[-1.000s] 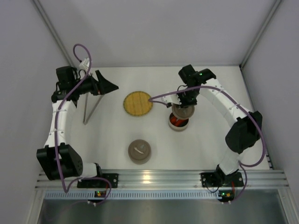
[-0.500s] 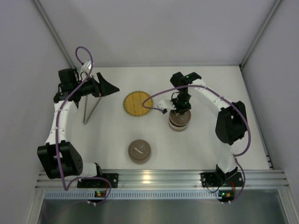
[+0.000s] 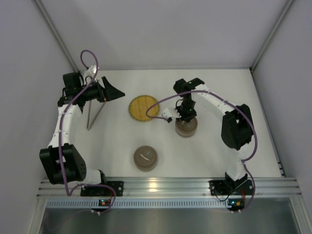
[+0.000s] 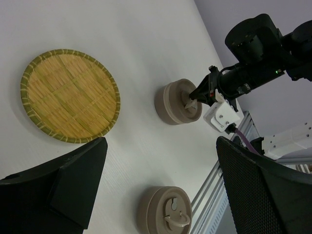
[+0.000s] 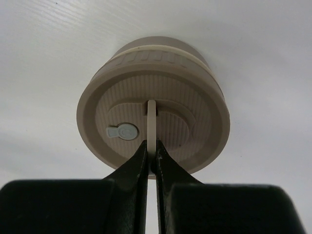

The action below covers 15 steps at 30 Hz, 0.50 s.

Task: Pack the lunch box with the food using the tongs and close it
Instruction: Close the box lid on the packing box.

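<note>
Over on the left, the left tool (image 3: 111,91) hung above the tabletop (image 3: 219,151) with its black jaws spread wide and nothing between them. Just below and beside it lay the tongs (image 3: 88,117), slim grey metal, two thin arms meeting in a narrow V at the near end. They lay flat on the white surface, apart from the tool's fingers.

Further right sat the round yellow woven plate (image 3: 144,108), flat, with a darker plaited rim and a fine basket-weave face. Nearer the arms' bases than the plate stood a squat round taupe container (image 3: 146,158) with a pale loop handle on its top.

To the right of the plate stood the lunch box (image 3: 186,128), a low taupe cylinder. Its lid (image 5: 195,122) was on top, a matte plastic disc with fine straight ribbing, a ridged band round the edge and a small pale blue-grey plug (image 5: 121,131) set in its face. A thin cream handle (image 5: 151,117) stood up edge-on from the lid's middle. The right tool (image 5: 151,155) reached down over the box from above and was clamped on that handle, its black fingertips pinching the strip from both sides.
</note>
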Each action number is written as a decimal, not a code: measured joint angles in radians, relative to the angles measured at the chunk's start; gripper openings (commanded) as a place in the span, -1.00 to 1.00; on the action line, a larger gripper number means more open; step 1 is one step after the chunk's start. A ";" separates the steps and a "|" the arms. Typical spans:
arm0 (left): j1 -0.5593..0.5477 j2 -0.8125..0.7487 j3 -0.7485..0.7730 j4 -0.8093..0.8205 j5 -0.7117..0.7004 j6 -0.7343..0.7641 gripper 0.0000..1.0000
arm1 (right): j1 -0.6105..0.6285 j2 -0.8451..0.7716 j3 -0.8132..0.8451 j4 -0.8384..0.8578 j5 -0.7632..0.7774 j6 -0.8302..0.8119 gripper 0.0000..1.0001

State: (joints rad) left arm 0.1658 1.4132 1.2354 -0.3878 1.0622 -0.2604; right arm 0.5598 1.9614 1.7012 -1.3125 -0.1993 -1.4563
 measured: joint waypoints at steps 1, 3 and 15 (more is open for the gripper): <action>0.000 0.003 -0.001 0.002 0.000 -0.001 0.97 | 0.003 0.003 0.000 0.000 0.002 0.000 -1.00; 0.000 0.005 -0.003 0.003 0.000 -0.002 0.97 | 0.008 0.011 0.000 0.000 0.005 0.000 -1.00; 0.000 0.005 -0.013 0.014 0.004 0.000 0.97 | 0.010 0.031 0.000 0.001 0.008 0.007 -1.00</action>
State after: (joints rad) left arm 0.1661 1.4185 1.2228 -0.3740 1.0660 -0.2604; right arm 0.5694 1.9926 1.7016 -1.3117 -0.1909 -1.4490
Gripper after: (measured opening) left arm 0.985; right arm 0.038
